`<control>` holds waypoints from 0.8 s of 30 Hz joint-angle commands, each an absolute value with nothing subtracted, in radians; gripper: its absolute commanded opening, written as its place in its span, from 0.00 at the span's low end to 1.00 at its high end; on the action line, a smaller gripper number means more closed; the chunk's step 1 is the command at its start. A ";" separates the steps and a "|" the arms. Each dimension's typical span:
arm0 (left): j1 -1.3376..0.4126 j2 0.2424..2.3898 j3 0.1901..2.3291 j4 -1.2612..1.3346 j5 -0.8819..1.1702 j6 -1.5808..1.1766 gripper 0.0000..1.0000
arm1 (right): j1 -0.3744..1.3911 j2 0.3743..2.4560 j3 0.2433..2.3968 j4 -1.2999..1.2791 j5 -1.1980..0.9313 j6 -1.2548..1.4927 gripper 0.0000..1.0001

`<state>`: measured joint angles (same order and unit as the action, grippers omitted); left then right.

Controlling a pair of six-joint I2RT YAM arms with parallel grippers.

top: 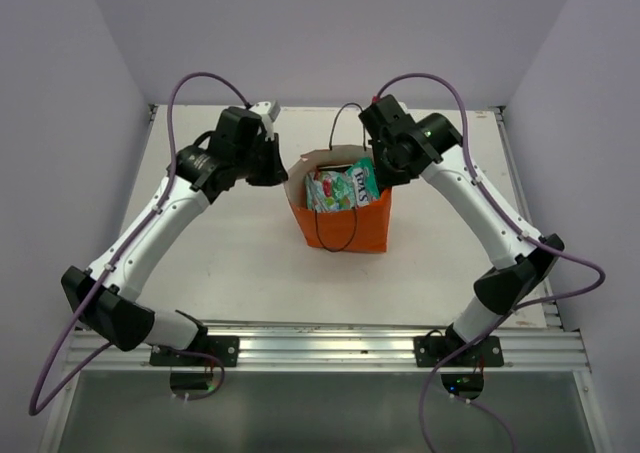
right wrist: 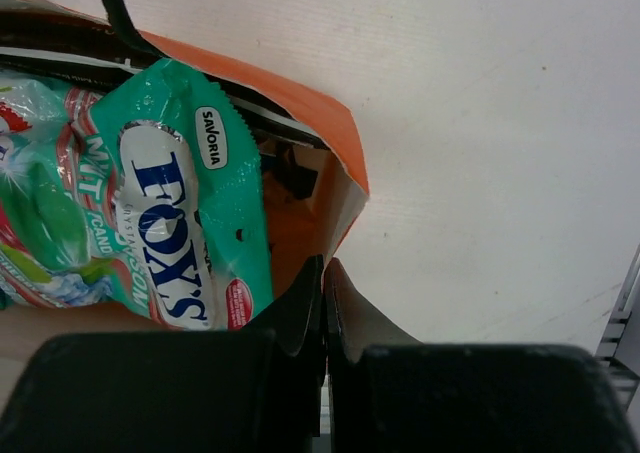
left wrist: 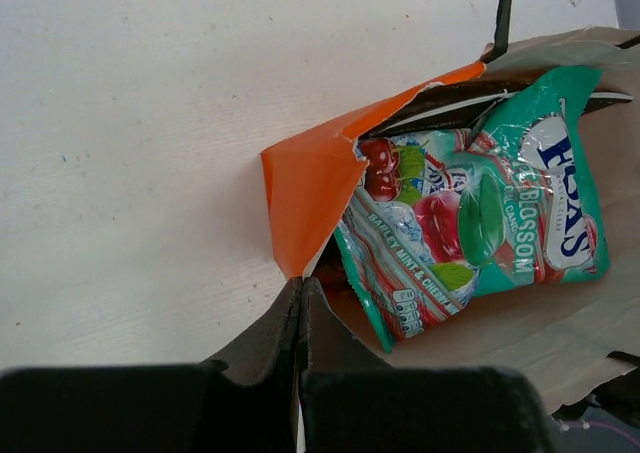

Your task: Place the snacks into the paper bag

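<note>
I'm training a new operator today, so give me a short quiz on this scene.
1. True or false: the left tool pinches the paper bag rim.
2. Which lies uppermost in the bag: A blue packet, B teal-green packet, C dark brown packet?
3. What is the right tool closed on?
Key: 1 true; 2 B; 3 the paper bag rim.

The teal-green packet reads "FOX'S" in blue letters, "SAVORIA" above it, and "BARLEY MINT & CHERRY" along its edge.
</note>
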<state>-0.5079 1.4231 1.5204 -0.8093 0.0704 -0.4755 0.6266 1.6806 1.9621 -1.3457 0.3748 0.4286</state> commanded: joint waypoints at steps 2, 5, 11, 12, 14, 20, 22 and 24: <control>-0.517 1.327 1.500 -0.807 0.057 -0.512 0.00 | 0.672 1.606 1.878 -1.434 0.379 0.501 0.00; -0.523 1.310 1.497 -0.819 0.054 -0.522 0.00 | 0.703 1.586 1.839 -1.442 0.374 0.529 0.00; -0.540 1.292 1.489 -0.850 0.063 -0.535 0.00 | 0.735 1.563 1.822 -1.480 0.383 0.577 0.00; -0.545 1.289 1.489 -0.854 0.063 -0.537 0.00 | 0.736 1.560 1.822 -1.485 0.387 0.580 0.00; -0.549 1.287 1.489 -0.862 0.064 -0.541 0.00 | 0.739 1.555 1.818 -1.491 0.388 0.586 0.00; -0.568 1.284 1.477 -0.865 0.071 -0.546 0.00 | 0.747 1.540 1.767 -1.479 0.388 0.603 0.00; -0.569 1.287 1.473 -0.862 0.081 -0.543 0.00 | 0.749 1.537 1.741 -1.467 0.391 0.607 0.00; -0.569 1.302 1.473 -0.862 0.098 -0.537 0.00 | 0.749 1.534 1.726 -1.456 0.403 0.614 0.00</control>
<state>-0.5636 1.3148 1.4742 -0.8783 0.0685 -0.5308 0.7414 1.5723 1.7443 -1.3434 0.3763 0.5835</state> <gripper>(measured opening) 0.005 0.010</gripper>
